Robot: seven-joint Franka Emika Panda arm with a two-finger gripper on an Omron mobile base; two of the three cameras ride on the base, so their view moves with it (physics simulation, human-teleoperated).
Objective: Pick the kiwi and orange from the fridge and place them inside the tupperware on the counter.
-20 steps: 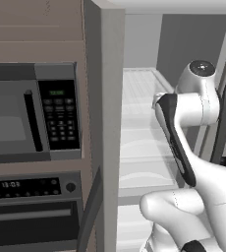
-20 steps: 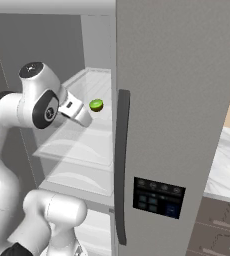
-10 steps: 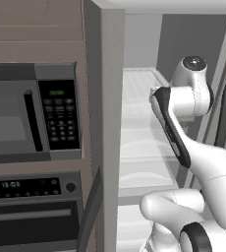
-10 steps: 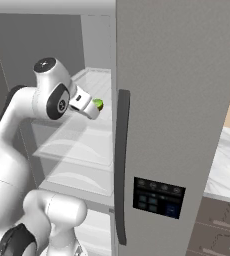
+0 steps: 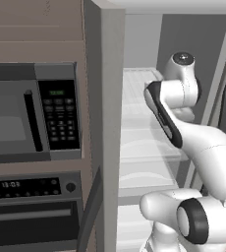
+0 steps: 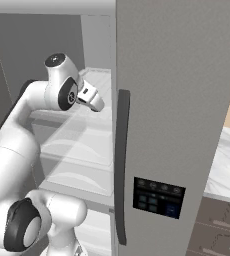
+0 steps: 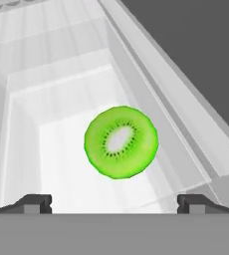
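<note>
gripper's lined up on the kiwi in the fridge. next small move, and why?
Probably ease the hand straight ahead toward the kiwi with the jaws kept open. In the hand view the fruit sits on the fridge shelf, roughly centred between the two spread fingertips but clearly beyond them, so the gripper isn't around it yet. Closing now would likely catch nothing.

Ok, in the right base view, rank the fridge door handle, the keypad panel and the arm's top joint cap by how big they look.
1. Door handle, the longest by far.
2. Keypad panel.
3. Top joint cap, smallest.
The arm is nearer the camera than the fridge door, so real sizes may differ.
</note>
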